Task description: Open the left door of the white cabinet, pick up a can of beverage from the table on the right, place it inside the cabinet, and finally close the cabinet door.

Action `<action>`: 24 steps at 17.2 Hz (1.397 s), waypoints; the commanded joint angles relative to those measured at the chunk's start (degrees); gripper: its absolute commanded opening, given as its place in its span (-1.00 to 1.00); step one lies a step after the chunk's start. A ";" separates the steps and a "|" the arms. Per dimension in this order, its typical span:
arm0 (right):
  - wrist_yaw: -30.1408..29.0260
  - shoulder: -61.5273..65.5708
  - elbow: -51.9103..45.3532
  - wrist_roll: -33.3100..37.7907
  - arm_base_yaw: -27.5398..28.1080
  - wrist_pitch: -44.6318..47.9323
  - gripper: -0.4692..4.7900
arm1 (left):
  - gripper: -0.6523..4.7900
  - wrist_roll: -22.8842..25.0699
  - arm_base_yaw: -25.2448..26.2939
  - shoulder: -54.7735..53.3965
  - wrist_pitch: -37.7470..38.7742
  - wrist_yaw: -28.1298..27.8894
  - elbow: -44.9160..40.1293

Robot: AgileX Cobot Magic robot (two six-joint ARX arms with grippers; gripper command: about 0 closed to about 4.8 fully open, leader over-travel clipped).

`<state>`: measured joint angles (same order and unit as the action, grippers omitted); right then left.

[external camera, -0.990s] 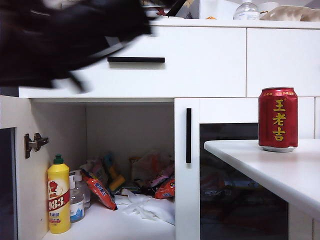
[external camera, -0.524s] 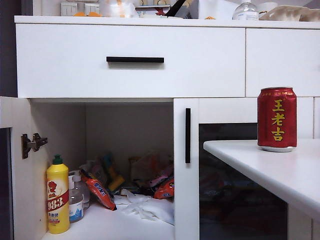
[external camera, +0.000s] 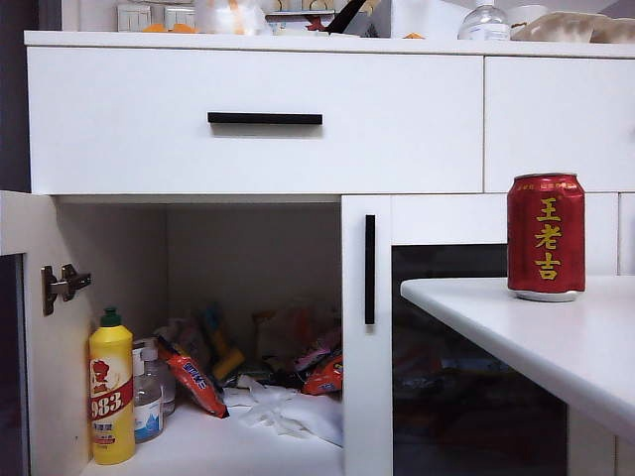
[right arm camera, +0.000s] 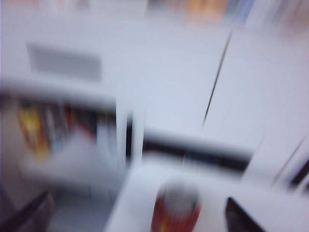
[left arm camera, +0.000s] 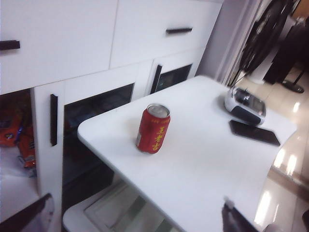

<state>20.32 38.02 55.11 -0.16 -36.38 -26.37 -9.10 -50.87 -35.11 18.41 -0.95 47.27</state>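
Observation:
The white cabinet (external camera: 258, 119) has its left door (external camera: 35, 327) swung open at the far left, hinge showing. The red can of beverage (external camera: 546, 236) stands upright on the white table (external camera: 536, 342) at the right. Neither gripper appears in the exterior view. In the left wrist view my left gripper (left arm camera: 137, 222) is open and empty, well short of the can (left arm camera: 153, 129). The right wrist view is heavily blurred. There my right gripper (right arm camera: 137, 220) is open, its dark fingertips wide apart, with the can (right arm camera: 176, 208) standing on the table just ahead.
Inside the cabinet stand a yellow bottle (external camera: 111, 392) and a clear bottle, with snack packets (external camera: 193, 377) and a white cloth (external camera: 288, 407). The right door (external camera: 367, 337) is shut. A silver device (left arm camera: 245, 101) and a black phone (left arm camera: 254, 133) lie on the table's far side.
A dark blurred arm that crossed the upper left of the exterior view a second ago has left that view. The can and the open door have not moved.

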 commanded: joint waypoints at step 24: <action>-0.57 51.36 -29.77 1.27 17.49 85.13 1.00 | 1.00 -0.98 0.09 -0.02 13.27 -1.62 -6.21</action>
<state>19.38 89.54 25.17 1.06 -19.20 60.01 -10.00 -50.83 -35.20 32.16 -2.59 40.93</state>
